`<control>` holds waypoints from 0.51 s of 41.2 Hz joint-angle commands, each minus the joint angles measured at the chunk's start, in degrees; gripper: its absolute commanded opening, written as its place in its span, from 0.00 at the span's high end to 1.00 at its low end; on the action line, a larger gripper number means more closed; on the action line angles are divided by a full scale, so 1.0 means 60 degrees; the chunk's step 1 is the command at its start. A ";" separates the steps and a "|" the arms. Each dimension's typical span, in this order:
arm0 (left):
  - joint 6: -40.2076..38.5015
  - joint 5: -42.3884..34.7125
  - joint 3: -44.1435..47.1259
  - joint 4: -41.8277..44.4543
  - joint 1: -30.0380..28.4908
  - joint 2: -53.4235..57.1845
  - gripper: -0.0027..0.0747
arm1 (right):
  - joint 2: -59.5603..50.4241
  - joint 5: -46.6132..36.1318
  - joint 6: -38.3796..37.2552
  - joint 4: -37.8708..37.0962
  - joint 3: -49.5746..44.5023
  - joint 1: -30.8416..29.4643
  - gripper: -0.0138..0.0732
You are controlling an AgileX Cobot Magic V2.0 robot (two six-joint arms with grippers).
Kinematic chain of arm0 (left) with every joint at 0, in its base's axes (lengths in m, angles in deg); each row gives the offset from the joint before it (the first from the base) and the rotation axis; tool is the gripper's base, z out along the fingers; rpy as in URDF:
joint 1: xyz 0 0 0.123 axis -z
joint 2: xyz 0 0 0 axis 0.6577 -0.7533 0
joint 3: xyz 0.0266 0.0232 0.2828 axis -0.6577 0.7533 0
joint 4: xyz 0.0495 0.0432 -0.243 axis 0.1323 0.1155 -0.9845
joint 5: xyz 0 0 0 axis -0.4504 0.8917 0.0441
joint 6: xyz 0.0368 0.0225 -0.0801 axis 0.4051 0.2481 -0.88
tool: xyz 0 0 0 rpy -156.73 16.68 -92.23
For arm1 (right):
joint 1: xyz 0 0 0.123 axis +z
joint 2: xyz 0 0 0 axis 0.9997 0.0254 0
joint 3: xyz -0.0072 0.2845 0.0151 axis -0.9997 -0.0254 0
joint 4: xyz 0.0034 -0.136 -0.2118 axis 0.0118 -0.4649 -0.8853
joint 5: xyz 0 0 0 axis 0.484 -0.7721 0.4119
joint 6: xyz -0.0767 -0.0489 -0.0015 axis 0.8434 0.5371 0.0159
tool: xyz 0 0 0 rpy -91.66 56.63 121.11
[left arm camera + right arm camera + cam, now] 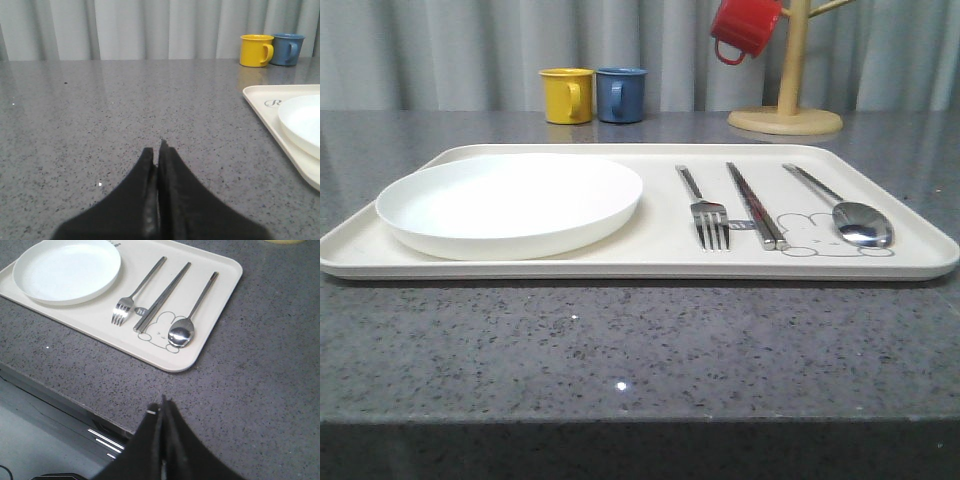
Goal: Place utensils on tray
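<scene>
Looking forward over the table, you find the tray [650, 262] holding a white plate [510, 205], and beside that plate lie the fork [708, 212], then the chopsticks [756, 204], then the spoon [844, 208], all parallel and flat on the tray, so the task looks finished to you. Beyond the tray stand a yellow mug [566, 95] and a blue mug [620, 94], with a red mug [743, 28] hung on a wooden mug tree [788, 85]. From the left wrist you see the left gripper [160, 146] with its fingers pressed together and nothing between them, low over bare speckled grey counter [125, 115] beside the tray's corner. From the right wrist the right gripper [162, 401] is likewise closed and empty, raised near the counter's front edge, off the tray's corner nearest the spoon. Should you need to re-seat anything, expect the cutlery to be light, stiff and slippery; pinch mid-handle, across the narrow width. The counter is hard and smooth, and grey curtains [470, 45] close off the room behind.
</scene>
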 commanded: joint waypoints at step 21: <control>0.0001 -0.1042 0.0021 0.0277 0.0461 0.0227 0.99 | 0.0097 -0.0597 0.0068 -0.0072 0.0180 0.0009 0.92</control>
